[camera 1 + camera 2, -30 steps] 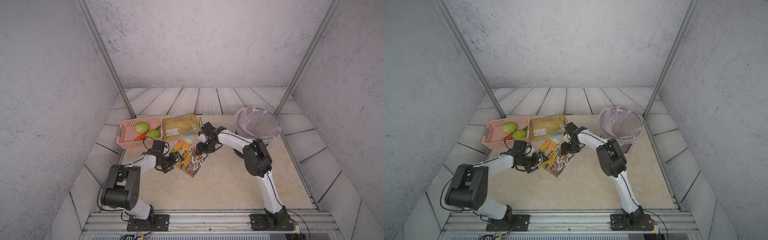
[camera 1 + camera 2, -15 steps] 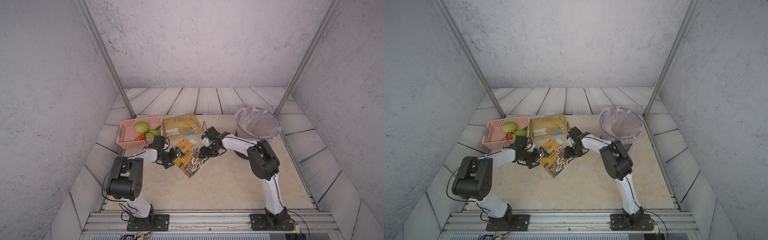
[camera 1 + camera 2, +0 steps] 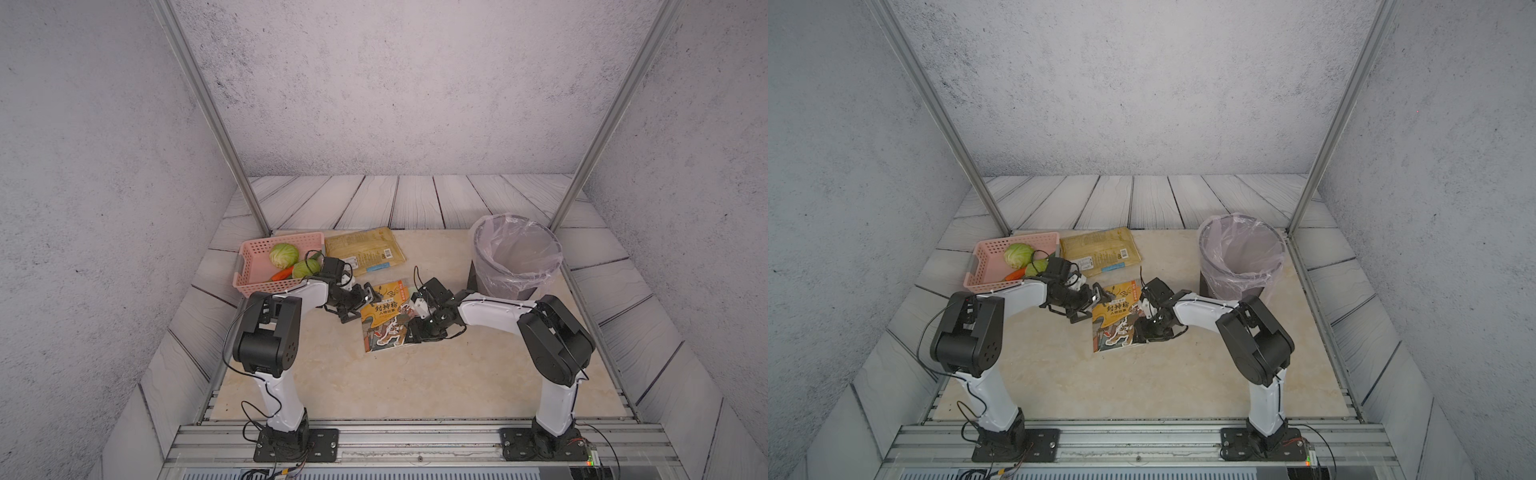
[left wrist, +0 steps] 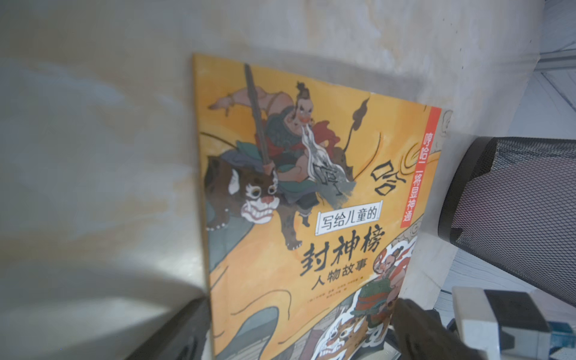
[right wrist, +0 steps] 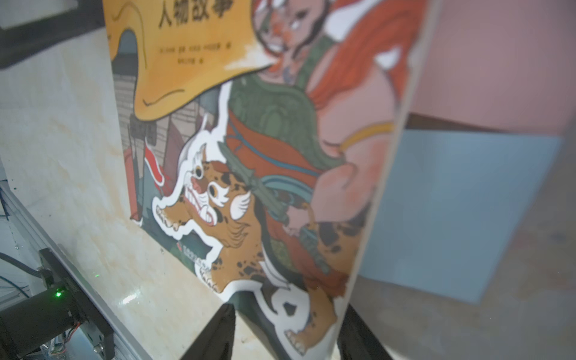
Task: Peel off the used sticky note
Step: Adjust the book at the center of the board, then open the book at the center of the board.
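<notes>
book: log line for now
book: on table | left claw: open at book edge | right claw: straddling cover edge | blue sticky note: not gripped

Glossy paper book point(image 3: 383, 321), perforated plastic basket point(image 3: 254, 286), polished stone-look tabletop point(image 3: 374, 386)

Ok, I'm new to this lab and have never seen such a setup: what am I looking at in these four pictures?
Two white robot arms stand at a table's front rail. Two pictures look down from overhead; the other two come from a camera on each wrist. On the table lie a picture book, a yellow packet, a pink basket with a cabbage, and a lined bin. The left tool stands open at the book's edge. The right tool straddles the cover's edge, jaws apart; a blue sheet shows beyond it.
</notes>
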